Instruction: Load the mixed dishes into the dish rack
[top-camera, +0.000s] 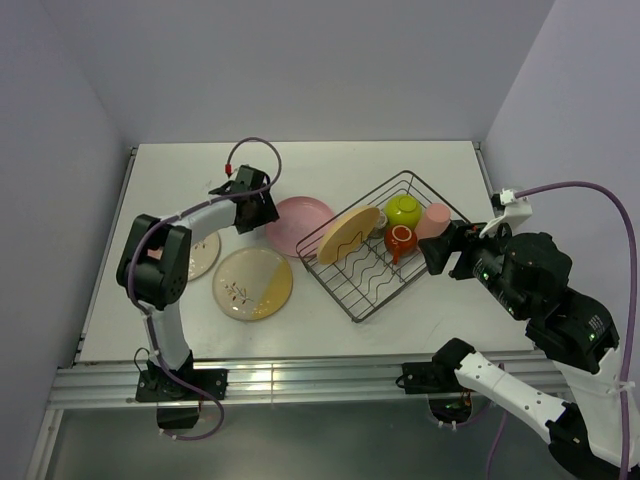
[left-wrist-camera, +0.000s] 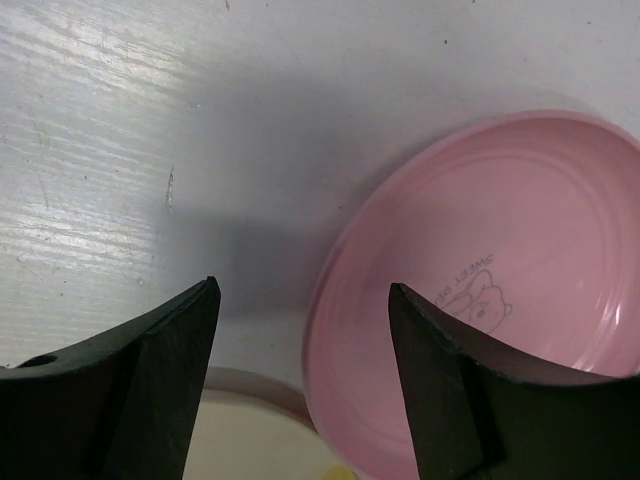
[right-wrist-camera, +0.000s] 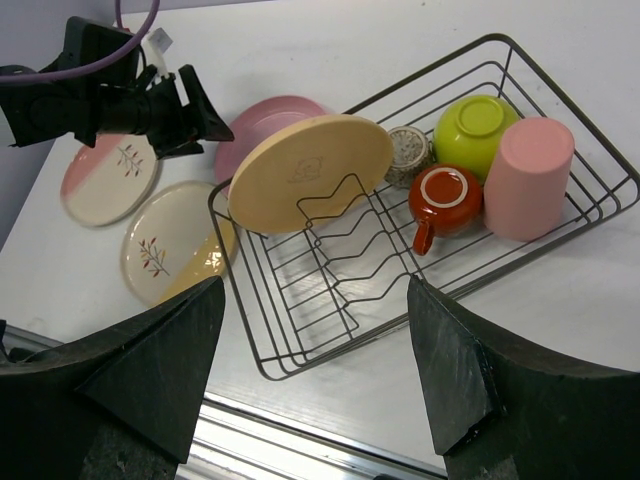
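The dish rack (top-camera: 375, 275), a black wire basket with wavy floor wires, is sitting right of the table (top-camera: 330, 160) centre, its long axis running from 8 to 2 o'clock in the top view and its 3 o'clock corner lying close to the table edge. Its 8 o'clock half is holding only the orange plate (top-camera: 348, 234), which is leaning tilted there. The glossy lime-green bowl (top-camera: 404, 210), salmon cup (top-camera: 434, 220), red-brown mug (top-camera: 399, 242) and small grey cup (right-wrist-camera: 407, 156) are crowding the 2 o'clock end. The pink plate (top-camera: 298, 222) is lying flat just outside the rack at 10 o'clock, with the cream-yellow plate (top-camera: 253, 283) and twig-patterned plate (right-wrist-camera: 110, 180) further toward 8 o'clock. The left end effector (left-wrist-camera: 300, 290) is hovering released over the pink plate's rim. The right end effector (right-wrist-camera: 315, 285) is hanging spread, grasping nothing.
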